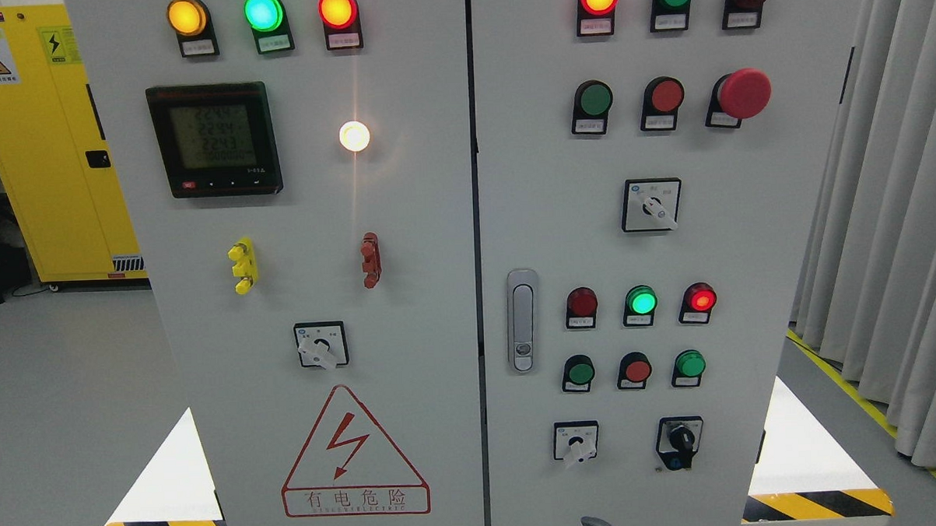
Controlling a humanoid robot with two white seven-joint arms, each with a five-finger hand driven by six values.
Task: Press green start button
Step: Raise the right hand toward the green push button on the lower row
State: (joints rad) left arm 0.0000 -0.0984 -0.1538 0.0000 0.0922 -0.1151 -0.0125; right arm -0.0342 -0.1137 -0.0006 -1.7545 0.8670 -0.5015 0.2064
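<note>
We see only a fingertip of the right hand yet, grip unknown; still approach step. Next: reach green button point(592, 100) on right panel point(794, 228).

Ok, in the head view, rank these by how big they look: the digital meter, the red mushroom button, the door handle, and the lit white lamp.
1. Digital meter, clearly largest.
2. Door handle, tall and narrow.
3. Red mushroom button.
4. Lit white lamp, smallest, though glare blurs its edge.

All sit on the same cabinet front, so nearness hardly skews this.

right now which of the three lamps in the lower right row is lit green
The middle lamp: it glows bright green, between a dark red lamp on its left and a lit red lamp on its right.
</note>
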